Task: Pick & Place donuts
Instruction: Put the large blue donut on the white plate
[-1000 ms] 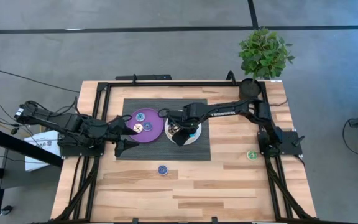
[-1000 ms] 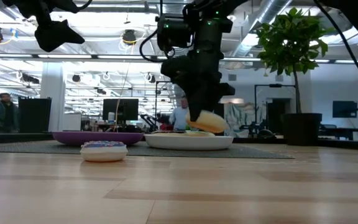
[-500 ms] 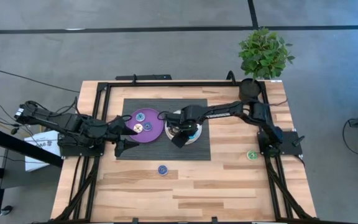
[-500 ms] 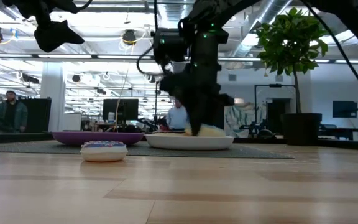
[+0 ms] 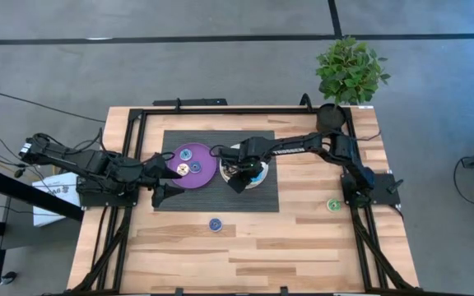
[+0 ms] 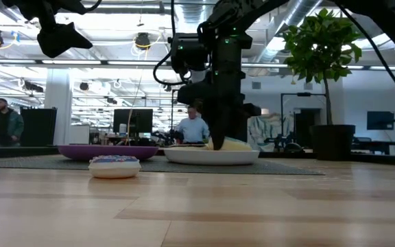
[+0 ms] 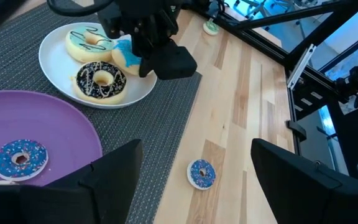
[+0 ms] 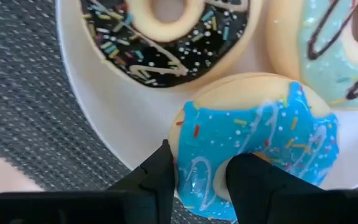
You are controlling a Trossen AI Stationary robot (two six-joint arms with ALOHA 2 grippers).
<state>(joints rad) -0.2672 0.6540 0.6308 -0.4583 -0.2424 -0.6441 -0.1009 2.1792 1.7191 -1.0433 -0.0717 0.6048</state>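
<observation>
On the dark ribbed mat near the bench's far edge sit two plates side by side: a purple plate toward the left arm and a white plate toward the right. Down over the white plate, the right gripper is clamped on a cyan-iced donut, one finger through its hole and the other against its outer rim. That donut stands tilted, its lower edge on the plate's near rim and its sprinkled icing turned up toward the wrist. Two more lie flat in the same plate, holes upward: a brown-iced donut with white drizzle and sprinkles, and a light green donut with dark drizzle; both are close against the cyan one.

Flat in the purple plate lies a small blue donut; the overhead view shows further small rings there, too small to tell apart. Another small blue donut lies flat on the bare bench in front of the mat's near edge, and a small green donut lies near the right edge, by the right arm's base.

Raised beside the purple plate, the left gripper has its fingers wide apart, with nothing between them.

The word "TROSSEN" can be read on the right arm.
</observation>
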